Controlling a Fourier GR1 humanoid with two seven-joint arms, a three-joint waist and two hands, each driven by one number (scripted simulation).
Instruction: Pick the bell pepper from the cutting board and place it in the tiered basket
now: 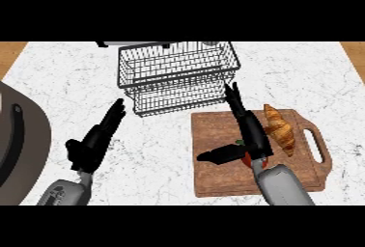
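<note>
Head view: right hand (246,132) is hovering with fingers straight, thumb out, over the pepper (246,157) lying ungrasped on the board (221,181), lower right; basket (176,72), top centre, is waiting.

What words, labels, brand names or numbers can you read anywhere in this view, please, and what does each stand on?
None: no writing, label or number shows anywhere.
The cutting board, the croissant, the wire basket, the bell pepper under the right hand, the left hand and the counter are all unmarked.
</note>
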